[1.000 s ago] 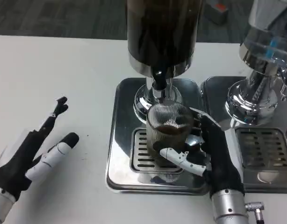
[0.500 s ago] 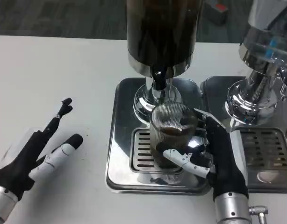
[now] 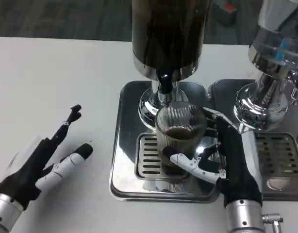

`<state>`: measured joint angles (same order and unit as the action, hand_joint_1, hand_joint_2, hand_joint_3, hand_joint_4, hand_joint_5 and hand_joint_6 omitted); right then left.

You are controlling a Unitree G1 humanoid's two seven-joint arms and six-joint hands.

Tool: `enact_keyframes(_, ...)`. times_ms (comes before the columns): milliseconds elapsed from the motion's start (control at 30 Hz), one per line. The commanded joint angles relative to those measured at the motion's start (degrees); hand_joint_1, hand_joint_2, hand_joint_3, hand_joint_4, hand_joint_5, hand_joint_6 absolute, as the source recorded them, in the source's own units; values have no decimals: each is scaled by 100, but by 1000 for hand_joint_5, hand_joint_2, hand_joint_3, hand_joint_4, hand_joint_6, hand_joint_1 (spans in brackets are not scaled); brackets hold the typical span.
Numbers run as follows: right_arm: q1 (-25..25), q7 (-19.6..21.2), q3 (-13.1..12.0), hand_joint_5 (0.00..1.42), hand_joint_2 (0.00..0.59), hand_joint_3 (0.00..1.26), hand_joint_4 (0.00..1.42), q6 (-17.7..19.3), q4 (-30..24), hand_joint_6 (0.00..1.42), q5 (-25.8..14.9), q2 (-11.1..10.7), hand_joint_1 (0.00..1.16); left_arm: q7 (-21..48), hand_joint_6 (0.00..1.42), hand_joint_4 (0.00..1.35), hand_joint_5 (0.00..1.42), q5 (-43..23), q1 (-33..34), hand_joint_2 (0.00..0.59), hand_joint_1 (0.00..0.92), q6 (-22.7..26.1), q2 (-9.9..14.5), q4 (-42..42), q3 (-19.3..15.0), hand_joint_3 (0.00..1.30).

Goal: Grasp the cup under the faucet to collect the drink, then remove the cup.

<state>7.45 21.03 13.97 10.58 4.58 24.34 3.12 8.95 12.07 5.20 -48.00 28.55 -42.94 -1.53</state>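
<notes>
nearest the camera, left hand (image 3: pixel 42 167): held above the white table (image 3: pixel 52 77) with fingers stretched apart, holding nothing; judged to be waiting clear of the work.
right hand (image 3: pixel 222 158): wrapped round the cup from its right side, one white finger crossing the front; grip judged to lift the cup away.
cup (image 3: pixel 179 133): ribbed glass, upright just above the slotted grate, dark drink showing inside.
drip tray (image 3: pixel 127 141): steel, catches any spill under the cup.
faucet (image 3: pixel 164 85): black spout directly above the cup mouth, so liquid drops straight in.
dispenser (image 3: pixel 168 34): dark tank behind, feeding the faucet.
second dispenser (image 3: pixel 273 73): far right, unused.
</notes>
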Motion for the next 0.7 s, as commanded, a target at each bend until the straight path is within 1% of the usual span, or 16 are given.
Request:
enact_keyframes(33,62,-110,26,628,215,389,547,-24,-274,936,-16,-4,972,-86,0,0,0,123,49,135,0,-89,118,-37,68,0)
enact_keyframes(233,198,-211,0,628,215,389,547,-55,-403,932,-77,10,968,-119,0,0,0,147,64,135,0,-98,130,-48,119,0)
enact_keyframes(467,414,-203,-86,628,223,390,547,-40,-607,917,-120,15,955,-121,0,0,0,187,91,135,0,-97,120,-112,133,0)
enact_keyframes(700,671,-207,-50,628,224,396,547,7,-897,931,-97,-5,951,-231,0,0,0,414,132,135,0,-203,225,-96,175,0)
